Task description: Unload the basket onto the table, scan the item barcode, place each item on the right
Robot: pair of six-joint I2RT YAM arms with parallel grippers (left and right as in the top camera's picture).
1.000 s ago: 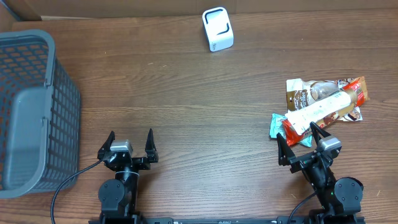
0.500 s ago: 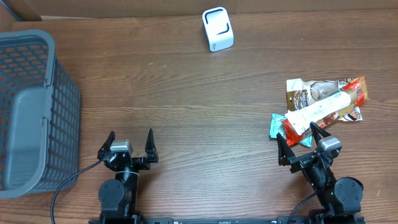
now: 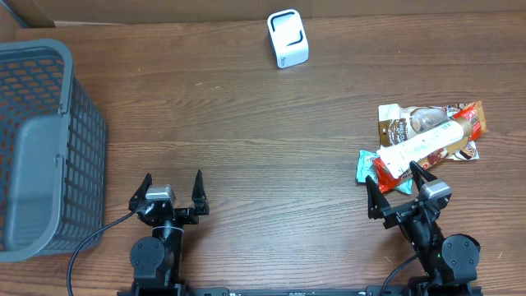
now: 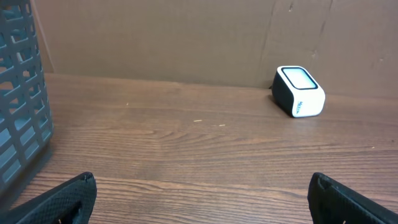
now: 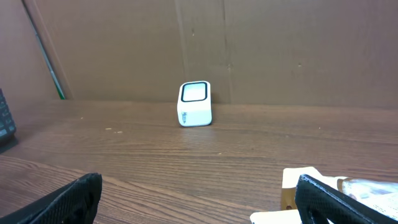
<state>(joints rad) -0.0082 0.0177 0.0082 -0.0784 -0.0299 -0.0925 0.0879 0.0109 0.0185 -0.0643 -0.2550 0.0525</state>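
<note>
Moved: nothing | left tool [image 3: 173,178] spread | right tool [image 3: 391,174] spread, near snack packets [image 3: 403,128]

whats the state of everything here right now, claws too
left claw: open, empty
right claw: open, empty, at the pile's near edge
scanner: upright at the far side, nothing touching it
basket: upright, looks empty
white tube: lying across the top of the packets
snack packets: piled flat, overlapping

basket [image 3: 85,123] left, scanner [image 3: 288,39] top, snack packets [image 3: 423,141] right
</note>
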